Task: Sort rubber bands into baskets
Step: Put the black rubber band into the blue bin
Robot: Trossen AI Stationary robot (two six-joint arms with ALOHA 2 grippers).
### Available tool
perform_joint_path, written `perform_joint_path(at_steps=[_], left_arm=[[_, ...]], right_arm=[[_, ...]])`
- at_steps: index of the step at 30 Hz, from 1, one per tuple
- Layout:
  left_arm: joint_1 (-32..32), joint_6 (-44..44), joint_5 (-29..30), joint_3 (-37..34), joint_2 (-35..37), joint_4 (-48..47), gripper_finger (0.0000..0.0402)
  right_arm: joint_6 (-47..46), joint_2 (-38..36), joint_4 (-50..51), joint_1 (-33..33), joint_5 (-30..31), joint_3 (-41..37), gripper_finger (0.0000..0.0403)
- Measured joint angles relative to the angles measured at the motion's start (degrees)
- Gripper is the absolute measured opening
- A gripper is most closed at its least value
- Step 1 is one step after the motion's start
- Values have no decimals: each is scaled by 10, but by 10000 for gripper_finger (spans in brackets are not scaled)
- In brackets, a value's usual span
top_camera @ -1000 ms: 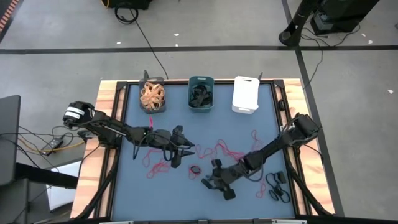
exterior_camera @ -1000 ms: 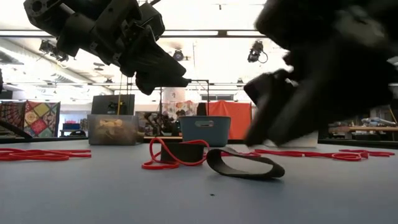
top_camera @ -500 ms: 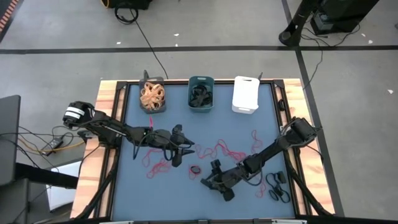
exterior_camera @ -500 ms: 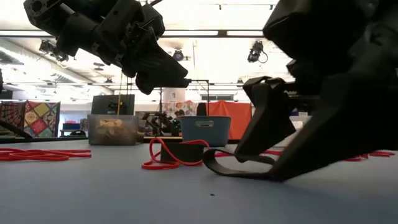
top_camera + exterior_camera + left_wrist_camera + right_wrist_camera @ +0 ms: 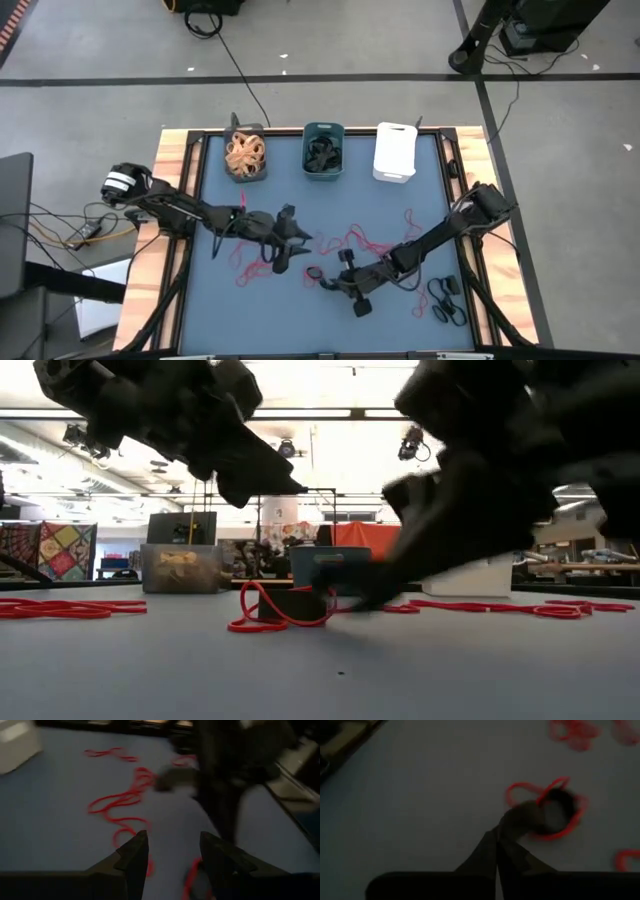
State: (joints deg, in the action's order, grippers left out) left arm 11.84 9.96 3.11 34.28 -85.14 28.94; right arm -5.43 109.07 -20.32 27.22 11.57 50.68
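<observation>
Three baskets stand along the far edge: a dark one (image 5: pixel 244 155) with tan bands, a teal one (image 5: pixel 323 150) with black bands and a white one (image 5: pixel 395 152). Red rubber bands (image 5: pixel 355 240) lie spread over the blue mat. A black ring (image 5: pixel 315 272) lies inside a red loop (image 5: pixel 280 615). My right gripper (image 5: pixel 333 281) is low beside it, shut on another black rubber band (image 5: pixel 520 817). My left gripper (image 5: pixel 290 240) hovers open above the mat to the left, with nothing between its fingers (image 5: pixel 135 855). My right gripper pinches one end of the black band (image 5: pixel 512 822) between its two fingertips. It comes slanting down from the table's right. The band's far part (image 5: pixel 540 812) reaches toward the red loop; blur hides whether it still rests on the mat.
More red bands lie at the left (image 5: pixel 250 270) and toward the far right (image 5: pixel 410 218). A few black bands (image 5: pixel 445 300) lie at the near right corner. The mat's near left part is bare.
My right gripper stood open with its fingers on either side of a flat black band on the mat and has now shut on it. That band no longer lies flat at its old spot.
</observation>
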Motion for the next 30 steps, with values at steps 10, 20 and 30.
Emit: perform_joint_path(at_steps=[10, 20, 30], left_arm=[[64, -91, -2, 0, 0, 18, 181], [81, -147, 57, 0, -68, 142, 182], [80, -143, 67, 7, -109, 184, 168]], right_arm=[[4, -86, 67, -3, 84, 0, 8], [44, -118, 54, -12, 67, 0, 8], [57, -118, 35, -19, 69, 0, 8]])
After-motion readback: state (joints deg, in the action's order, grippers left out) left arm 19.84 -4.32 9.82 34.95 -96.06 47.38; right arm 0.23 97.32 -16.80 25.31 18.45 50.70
